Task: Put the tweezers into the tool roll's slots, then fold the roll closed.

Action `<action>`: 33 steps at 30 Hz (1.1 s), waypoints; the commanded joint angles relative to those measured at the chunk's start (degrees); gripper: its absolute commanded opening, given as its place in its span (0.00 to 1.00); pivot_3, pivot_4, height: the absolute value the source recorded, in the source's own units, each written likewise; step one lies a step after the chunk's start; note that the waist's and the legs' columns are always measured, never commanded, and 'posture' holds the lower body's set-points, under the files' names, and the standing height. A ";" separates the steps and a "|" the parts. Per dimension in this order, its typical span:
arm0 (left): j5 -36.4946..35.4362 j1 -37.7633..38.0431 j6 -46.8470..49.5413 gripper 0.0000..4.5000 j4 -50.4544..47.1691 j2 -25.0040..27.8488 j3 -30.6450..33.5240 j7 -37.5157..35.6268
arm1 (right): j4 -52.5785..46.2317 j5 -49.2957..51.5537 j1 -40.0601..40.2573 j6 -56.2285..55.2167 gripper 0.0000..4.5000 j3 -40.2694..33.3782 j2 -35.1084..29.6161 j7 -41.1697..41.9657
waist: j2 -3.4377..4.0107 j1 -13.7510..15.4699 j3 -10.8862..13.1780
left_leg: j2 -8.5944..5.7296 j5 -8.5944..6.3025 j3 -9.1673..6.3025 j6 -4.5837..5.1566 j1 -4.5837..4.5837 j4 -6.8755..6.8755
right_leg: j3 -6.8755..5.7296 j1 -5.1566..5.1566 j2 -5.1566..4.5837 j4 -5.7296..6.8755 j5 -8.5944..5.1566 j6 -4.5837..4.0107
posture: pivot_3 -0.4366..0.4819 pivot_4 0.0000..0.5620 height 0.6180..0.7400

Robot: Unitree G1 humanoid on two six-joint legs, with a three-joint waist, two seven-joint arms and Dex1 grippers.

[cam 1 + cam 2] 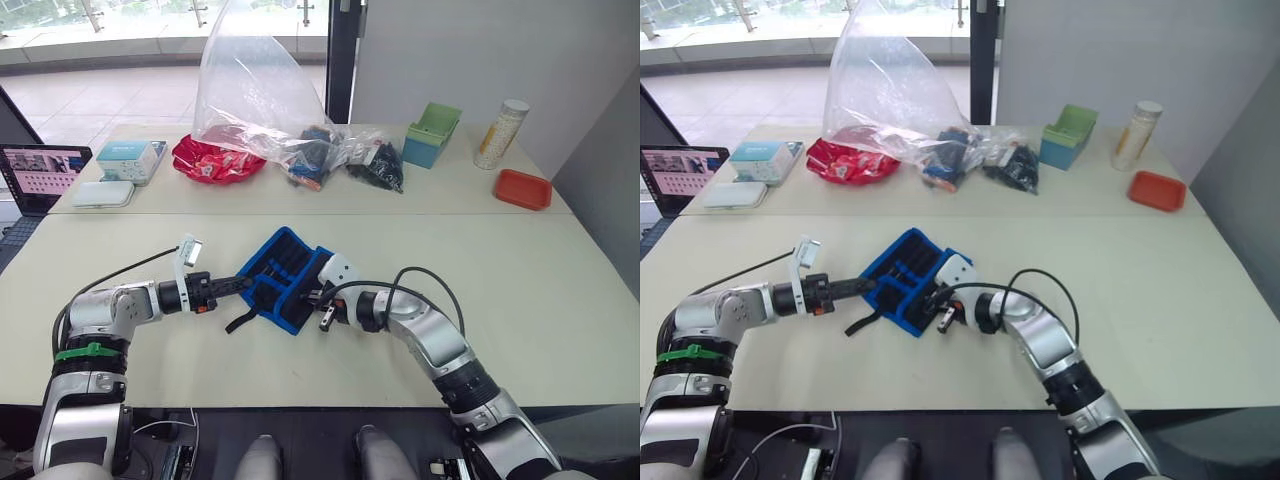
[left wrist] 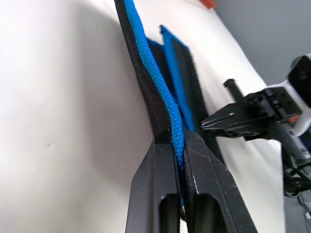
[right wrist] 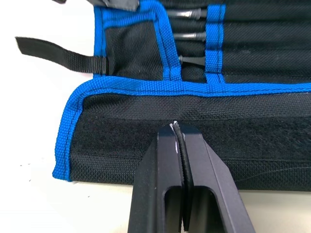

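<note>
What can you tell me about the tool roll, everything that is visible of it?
The tool roll is dark woven fabric with bright blue edging and a short black strap. It lies on the pale table, partly folded. Slim tweezers sit in its slots. The left pincer is shut on one blue edge; the right pincer, shut, is at the near flap.

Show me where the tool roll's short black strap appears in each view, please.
Left eye view: strap at the tool roll's near left corner, under the left gripper.
Right eye view: same corner.
Left wrist view: I cannot make it out.
Right wrist view: upper left.
Shared landmark: the blue edging.
</note>
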 commanded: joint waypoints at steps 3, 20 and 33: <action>-2.54 1.36 0.18 0.01 -9.61 -0.07 -0.68 -1.81 | 0.67 -1.39 1.17 3.31 0.00 0.76 -0.95 -0.38 | 0.00 -0.02 0.00 | 0.00 0.00 0.00 0.00 -0.03 -0.01 | 0.00 -0.02 0.00 -0.04 0.00 0.00 | 0.48 0.27 1.00; -0.55 6.96 6.61 0.01 -22.15 -6.23 -11.51 9.47 | -2.86 -0.46 0.78 6.50 0.00 -0.73 -1.72 -0.96 | 0.00 0.13 0.00 | -0.04 0.00 0.00 0.00 -0.07 -0.02 | 0.01 0.03 -0.05 -0.19 0.01 0.04 | 0.48 0.27 1.00; 7.69 7.18 -2.40 0.01 -15.75 -3.25 -20.00 8.61 | -23.14 9.72 -6.23 22.57 0.00 -8.73 -11.50 5.11 | 0.02 0.29 0.00 | -0.05 -0.01 -0.01 0.00 -0.10 -0.11 | 0.00 0.05 -0.06 -0.36 0.02 0.07 | 0.48 0.27 1.00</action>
